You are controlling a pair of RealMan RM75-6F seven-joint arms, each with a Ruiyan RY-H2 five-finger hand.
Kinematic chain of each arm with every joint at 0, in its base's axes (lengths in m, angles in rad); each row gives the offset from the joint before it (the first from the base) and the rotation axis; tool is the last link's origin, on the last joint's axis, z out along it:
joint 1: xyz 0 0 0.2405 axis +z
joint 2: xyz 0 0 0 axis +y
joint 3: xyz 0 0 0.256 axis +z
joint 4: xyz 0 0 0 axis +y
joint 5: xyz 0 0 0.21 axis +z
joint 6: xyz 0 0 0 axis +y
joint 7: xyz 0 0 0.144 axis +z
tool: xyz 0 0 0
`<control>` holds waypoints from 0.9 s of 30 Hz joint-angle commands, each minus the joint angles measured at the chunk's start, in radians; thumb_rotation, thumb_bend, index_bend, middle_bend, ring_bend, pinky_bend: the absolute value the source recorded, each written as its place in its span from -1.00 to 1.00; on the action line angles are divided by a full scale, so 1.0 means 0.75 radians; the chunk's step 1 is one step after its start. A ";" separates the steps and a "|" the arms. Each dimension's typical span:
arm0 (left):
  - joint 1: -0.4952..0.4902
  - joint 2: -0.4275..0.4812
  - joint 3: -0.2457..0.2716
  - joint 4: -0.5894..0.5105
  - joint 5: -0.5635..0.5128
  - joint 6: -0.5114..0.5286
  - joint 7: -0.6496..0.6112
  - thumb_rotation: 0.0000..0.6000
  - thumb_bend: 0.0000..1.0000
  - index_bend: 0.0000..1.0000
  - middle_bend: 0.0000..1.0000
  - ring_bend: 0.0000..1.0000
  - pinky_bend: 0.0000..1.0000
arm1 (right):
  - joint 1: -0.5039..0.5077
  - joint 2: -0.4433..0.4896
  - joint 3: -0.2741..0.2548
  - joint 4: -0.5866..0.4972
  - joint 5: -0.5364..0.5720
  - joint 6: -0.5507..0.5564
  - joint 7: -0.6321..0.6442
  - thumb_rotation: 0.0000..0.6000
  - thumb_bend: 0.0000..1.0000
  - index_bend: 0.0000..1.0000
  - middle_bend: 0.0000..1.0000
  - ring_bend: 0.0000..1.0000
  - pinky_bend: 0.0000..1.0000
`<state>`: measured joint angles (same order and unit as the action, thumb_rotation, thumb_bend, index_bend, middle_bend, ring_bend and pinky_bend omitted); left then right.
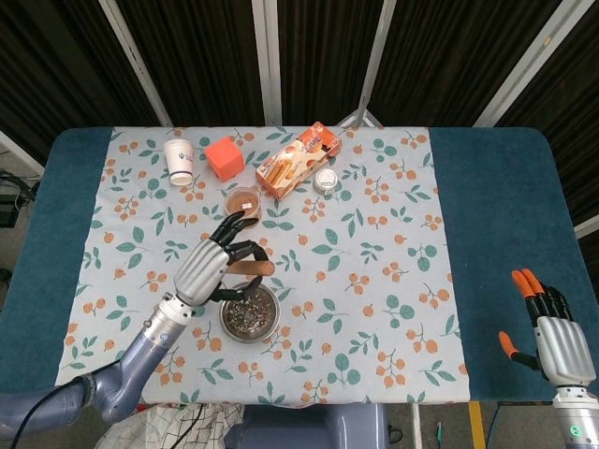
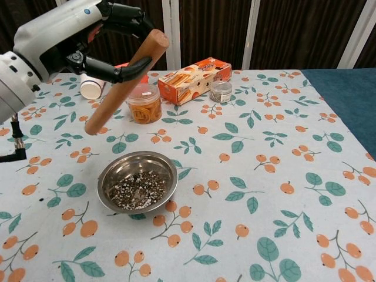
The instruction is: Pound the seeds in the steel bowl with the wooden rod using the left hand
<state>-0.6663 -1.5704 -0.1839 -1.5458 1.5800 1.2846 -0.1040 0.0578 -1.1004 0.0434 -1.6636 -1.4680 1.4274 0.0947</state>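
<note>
Holding the wooden rod (image 2: 123, 80) up in the air, the left hand (image 2: 76, 38) has its fingers wrapped around the upper part, and the rod is tilted pretty hard, top end leaning toward the right of the chest view and the bottom end hanging clear, off to the left of and above the steel bowl (image 2: 137, 188). The bowl sits on the leafy orange-fruit tablecloth (image 2: 264, 153) that covers the surface, with the crushed seeds (image 2: 136, 191) spread across its bottom. In the head view the left hand (image 1: 208, 267) is just up and left of the bowl (image 1: 249, 313). Behind the rod there's a small clear tub (image 2: 144, 103) with something orange in it, then an orange snack box (image 2: 194, 79), a little glass jar (image 2: 221, 91), a white paper cup (image 1: 180, 161) and an orange cube (image 1: 224, 157). The right hand (image 1: 547, 327) is way off at the bottom right corner, fingers spread and holding nothing.
</note>
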 commanded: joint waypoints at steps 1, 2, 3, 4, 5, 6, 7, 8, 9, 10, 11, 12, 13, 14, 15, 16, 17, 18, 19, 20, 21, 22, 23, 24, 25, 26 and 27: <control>-0.015 0.084 -0.050 0.004 -0.102 -0.078 0.189 1.00 0.61 0.19 0.25 -0.75 -0.90 | 0.001 0.000 0.000 -0.001 0.000 -0.002 -0.001 1.00 -0.27 -1.00 -1.00 -1.00 -1.00; -0.017 0.092 -0.053 0.008 -0.115 -0.088 0.217 1.00 0.61 0.19 0.25 -0.75 -0.90 | 0.001 0.000 0.000 -0.002 0.000 -0.002 -0.001 1.00 -0.27 -1.00 -1.00 -1.00 -1.00; -0.019 0.099 -0.055 0.014 -0.128 -0.099 0.245 1.00 0.61 0.19 0.25 -0.74 -0.90 | 0.002 0.000 0.000 -0.002 0.000 -0.002 -0.002 1.00 -0.27 -1.00 -1.00 -1.00 -1.00; -0.021 0.107 -0.055 0.027 -0.158 -0.122 0.294 1.00 0.61 0.20 0.25 -0.74 -0.90 | 0.002 -0.001 0.000 -0.003 0.001 -0.005 -0.003 1.00 -0.27 -1.00 -1.00 -1.00 -1.00; -0.022 0.111 -0.055 0.034 -0.182 -0.139 0.325 1.00 0.61 0.20 0.25 -0.74 -0.90 | 0.003 -0.001 -0.001 -0.004 0.002 -0.007 -0.004 1.00 -0.27 -1.00 -1.00 -1.00 -1.00; -0.023 0.114 -0.054 0.039 -0.204 -0.156 0.355 1.00 0.61 0.20 0.25 -0.74 -0.90 | 0.004 -0.001 -0.001 -0.004 0.002 -0.009 -0.005 1.00 -0.27 -1.00 -1.00 -1.00 -1.00; -0.024 0.115 -0.054 0.041 -0.223 -0.169 0.380 1.00 0.61 0.20 0.25 -0.74 -0.90 | 0.004 -0.001 -0.001 -0.005 0.002 -0.010 -0.006 1.00 -0.27 -1.00 -1.00 -1.00 -1.00; -0.023 0.115 -0.050 0.052 -0.256 -0.187 0.423 1.00 0.61 0.20 0.25 -0.74 -0.90 | 0.005 -0.002 -0.001 -0.005 0.002 -0.010 -0.009 1.00 -0.27 -1.00 -1.00 -1.00 -1.00; -0.022 0.112 -0.047 0.058 -0.277 -0.198 0.447 1.00 0.61 0.20 0.25 -0.74 -0.90 | 0.005 -0.002 -0.001 -0.005 0.002 -0.010 -0.010 1.00 -0.27 -1.00 -1.00 -1.00 -1.00; -0.021 0.110 -0.043 0.065 -0.294 -0.208 0.467 1.00 0.61 0.20 0.25 -0.74 -0.90 | 0.005 -0.002 -0.001 -0.005 0.003 -0.010 -0.010 1.00 -0.27 -1.00 -1.00 -1.00 -1.00; -0.021 0.107 -0.038 0.075 -0.309 -0.216 0.487 1.00 0.61 0.20 0.25 -0.73 -0.90 | 0.005 -0.002 -0.001 -0.005 0.003 -0.010 -0.011 1.00 -0.27 -1.00 -1.00 -1.00 -1.00; -0.020 0.100 -0.029 0.094 -0.327 -0.229 0.514 1.00 0.61 0.20 0.25 -0.73 -0.90 | 0.004 -0.002 0.000 -0.005 0.004 -0.010 -0.012 1.00 -0.27 -1.00 -1.00 -1.00 -1.00; -0.019 0.095 -0.022 0.106 -0.337 -0.238 0.527 1.00 0.61 0.20 0.26 -0.73 -0.90 | 0.004 -0.002 0.000 -0.005 0.004 -0.009 -0.012 1.00 -0.27 -1.00 -1.00 -1.00 -1.00; -0.019 0.090 -0.017 0.117 -0.345 -0.243 0.537 1.00 0.62 0.20 0.26 -0.73 -0.90 | 0.004 -0.002 0.000 -0.005 0.004 -0.009 -0.011 1.00 -0.27 -1.00 -1.00 -1.00 -1.00; -0.018 0.084 -0.012 0.129 -0.353 -0.249 0.545 1.00 0.62 0.20 0.26 -0.73 -0.90 | 0.004 -0.002 -0.001 -0.005 0.003 -0.008 -0.011 1.00 -0.27 -1.00 -1.00 -1.00 -1.00; -0.017 0.078 -0.005 0.142 -0.361 -0.256 0.552 1.00 0.62 0.20 0.26 -0.73 -0.90 | 0.003 -0.002 -0.001 -0.005 0.003 -0.007 -0.011 1.00 -0.27 -1.00 -1.00 -1.00 -1.00; -0.016 0.071 -0.001 0.154 -0.367 -0.261 0.555 1.00 0.62 0.20 0.26 -0.73 -0.90 | 0.003 -0.002 -0.001 -0.004 0.002 -0.007 -0.011 1.00 -0.27 -1.00 -1.00 -1.00 -1.00; -0.015 0.060 0.004 0.171 -0.376 -0.266 0.560 1.00 0.63 0.20 0.26 -0.73 -0.90 | 0.003 -0.002 -0.001 -0.004 0.002 -0.006 -0.010 1.00 -0.27 -1.00 -1.00 -1.00 -1.00; -0.015 0.053 0.007 0.181 -0.381 -0.270 0.561 1.00 0.63 0.20 0.26 -0.73 -0.90 | 0.002 -0.001 -0.001 -0.005 0.002 -0.006 -0.010 1.00 -0.27 -1.00 -1.00 -1.00 -1.00; -0.016 0.046 0.009 0.189 -0.385 -0.273 0.561 1.00 0.63 0.20 0.26 -0.73 -0.90 | 0.002 -0.001 -0.001 -0.004 0.001 -0.005 -0.011 1.00 -0.27 -1.00 -1.00 -1.00 -1.00; -0.016 0.040 0.011 0.197 -0.389 -0.276 0.562 1.00 0.62 0.20 0.26 -0.73 -0.90 | 0.002 -0.001 -0.001 -0.005 0.001 -0.005 -0.011 1.00 -0.27 -1.00 -1.00 -1.00 -1.00; -0.016 0.033 0.013 0.206 -0.392 -0.279 0.564 1.00 0.63 0.20 0.26 -0.73 -0.90 | 0.002 -0.001 -0.002 -0.005 0.000 -0.004 -0.010 1.00 -0.27 -1.00 -1.00 -1.00 -1.00; -0.016 0.023 0.020 0.219 -0.397 -0.286 0.571 1.00 0.63 0.20 0.26 -0.73 -0.90 | 0.002 -0.001 -0.002 -0.005 -0.001 -0.004 -0.011 1.00 -0.27 -1.00 -1.00 -1.00 -1.00; -0.016 0.015 0.025 0.228 -0.400 -0.289 0.577 1.00 0.63 0.20 0.26 -0.73 -0.90 | 0.002 -0.001 -0.002 -0.005 -0.001 -0.003 -0.011 1.00 -0.27 -1.00 -1.00 -1.00 -1.00; -0.016 0.012 0.029 0.233 -0.400 -0.292 0.581 1.00 0.63 0.20 0.26 -0.73 -0.90 | 0.002 -0.001 -0.002 -0.006 -0.001 -0.003 -0.011 1.00 -0.27 -1.00 -1.00 -1.00 -1.00; -0.016 0.003 0.037 0.245 -0.402 -0.297 0.590 1.00 0.62 0.20 0.25 -0.73 -0.90 | 0.001 -0.001 -0.002 -0.006 -0.002 -0.003 -0.010 1.00 -0.27 -1.00 -1.00 -1.00 -1.00; -0.014 -0.007 0.045 0.257 -0.402 -0.298 0.599 1.00 0.62 0.20 0.25 -0.73 -0.90 | 0.001 -0.001 -0.003 -0.006 -0.003 -0.002 -0.010 1.00 -0.27 -1.00 -1.00 -1.00 -1.00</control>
<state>-0.6780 -1.5671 -0.1573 -1.3625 1.2800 1.0643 0.3373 0.0584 -1.1010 0.0416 -1.6679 -1.4699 1.4260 0.0870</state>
